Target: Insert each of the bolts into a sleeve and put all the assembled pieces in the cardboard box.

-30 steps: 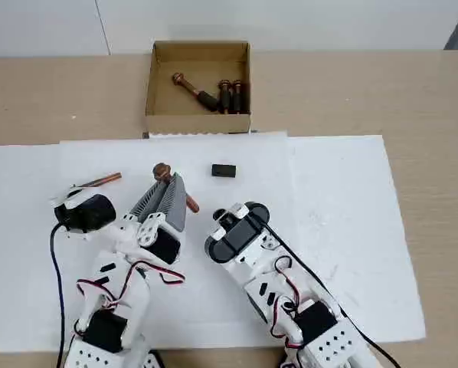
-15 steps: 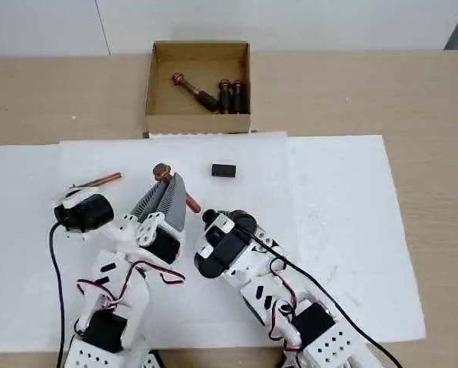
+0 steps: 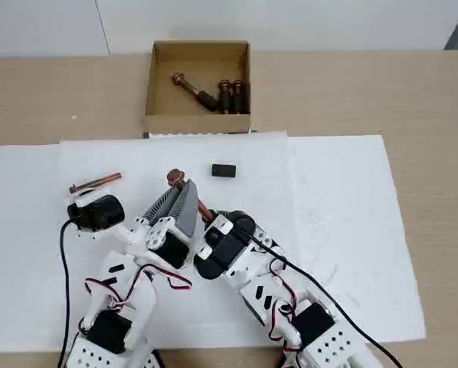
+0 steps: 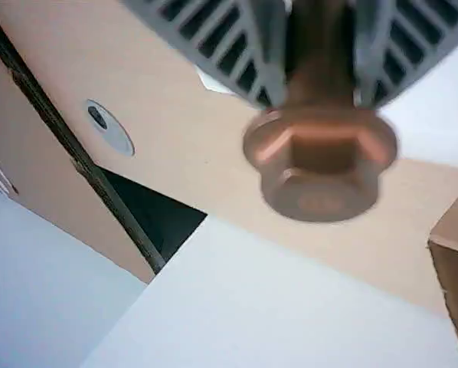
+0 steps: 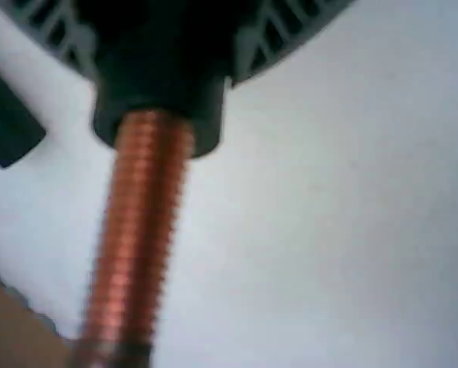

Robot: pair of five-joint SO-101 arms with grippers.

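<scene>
My left gripper point(image 3: 181, 192) is shut on a copper bolt point(image 3: 177, 179), just below its hex head point(image 4: 321, 165), with grey fingers point(image 4: 214, 46) on either side. The bolt's threaded shaft point(image 5: 141, 230) slants down into a black sleeve point(image 5: 156, 100), which my right gripper point(image 5: 156, 54) is shut on. Both grippers meet at the middle of the white sheet, the right gripper point(image 3: 213, 223) just to the right of the left one. A second loose bolt point(image 3: 96, 183) lies at the sheet's left. Another black sleeve point(image 3: 224, 170) lies beyond the grippers.
The cardboard box point(image 3: 198, 123) stands past the sheet's far edge, with assembled bolt-and-sleeve pieces point(image 3: 214, 96) lying inside. The white sheet point(image 3: 344, 207) covers the near table, and its right half is bare. A corner of the box point(image 4: 455, 253) shows in the left wrist view.
The right gripper swung left with its sleeve. The left gripper then shifted right with the bolt, so the shaft's tip now sits in the sleeve.
</scene>
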